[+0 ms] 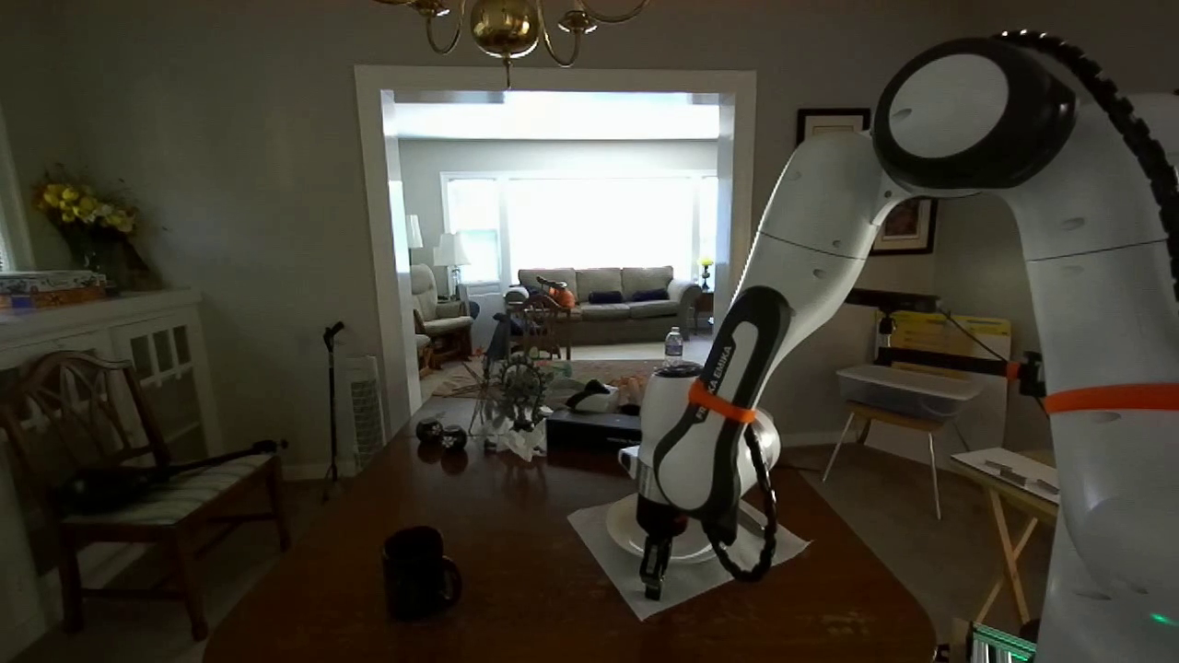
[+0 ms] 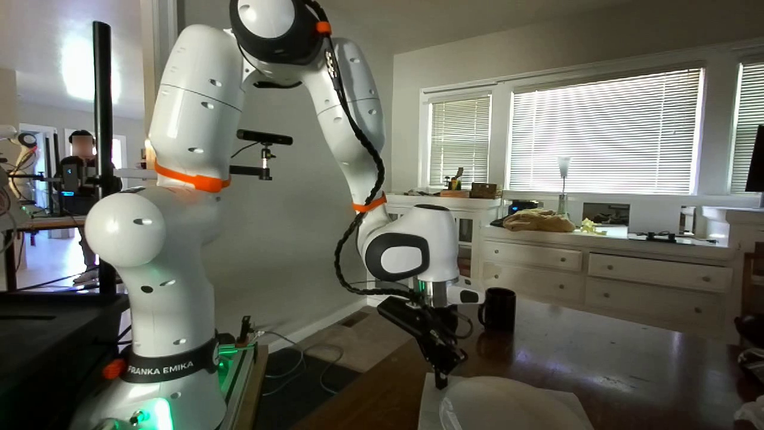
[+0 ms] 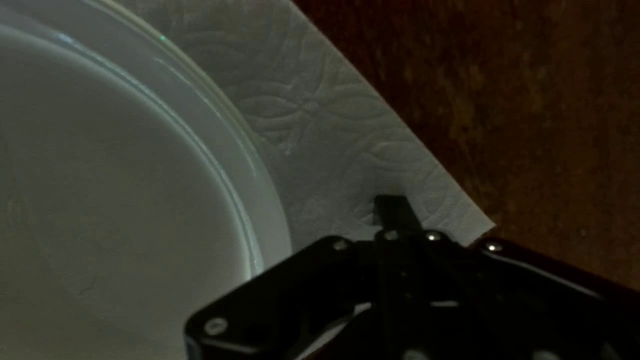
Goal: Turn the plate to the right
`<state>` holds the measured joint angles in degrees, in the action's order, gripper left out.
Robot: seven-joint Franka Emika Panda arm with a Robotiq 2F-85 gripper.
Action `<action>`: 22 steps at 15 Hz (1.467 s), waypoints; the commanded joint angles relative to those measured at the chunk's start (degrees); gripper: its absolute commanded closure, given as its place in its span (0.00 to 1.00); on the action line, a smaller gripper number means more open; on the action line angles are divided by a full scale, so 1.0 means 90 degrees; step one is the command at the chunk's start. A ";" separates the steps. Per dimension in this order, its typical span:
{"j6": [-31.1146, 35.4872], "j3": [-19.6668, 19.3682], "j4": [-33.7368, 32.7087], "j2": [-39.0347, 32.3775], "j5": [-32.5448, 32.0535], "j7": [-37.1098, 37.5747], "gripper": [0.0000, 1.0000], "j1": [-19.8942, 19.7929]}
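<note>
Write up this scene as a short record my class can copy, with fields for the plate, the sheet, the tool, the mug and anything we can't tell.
Plate: round, white, lying on the sheet
Sheet: pale, embossed, on the brown table
Tool: shut, holding nothing, beside the plate near a corner of the sheet
Mug: dark, upright on the table, apart from the plate
Cannot tell: whether the tool touches the sheet

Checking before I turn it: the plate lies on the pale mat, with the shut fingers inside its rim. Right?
Not quite: the wrist view shows the fingers outside the plate, over the bare part of the pale mat beside it. The rest holds: the fingers are shut, and the plate lies on the mat.
</note>
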<state>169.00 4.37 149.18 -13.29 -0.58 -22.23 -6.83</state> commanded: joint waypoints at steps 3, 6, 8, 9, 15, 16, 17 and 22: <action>-0.0052 0.0343 0.0328 -0.0121 0.0212 -0.0575 1.00 -0.0531; 0.0021 0.0254 0.0530 -0.0026 0.0091 -0.0697 1.00 -0.0581; 0.0046 0.0167 0.0696 0.0105 -0.0001 -0.0726 1.00 -0.0559; 0.0063 0.0102 0.0806 0.0189 -0.0075 -0.0730 1.00 -0.0534; -0.0060 -0.0074 0.0888 0.0230 -0.0072 -0.1240 1.00 -0.0595; -0.0045 -0.0052 0.0924 0.0240 0.0048 -0.1428 1.00 -0.0666; -0.0081 -0.0076 0.0923 0.0257 0.0071 -0.1526 1.00 -0.0696; -0.0196 0.0069 0.0916 0.0248 0.0744 -0.2513 1.00 -0.1071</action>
<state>168.75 4.40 157.50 -7.90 2.49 -39.03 -14.09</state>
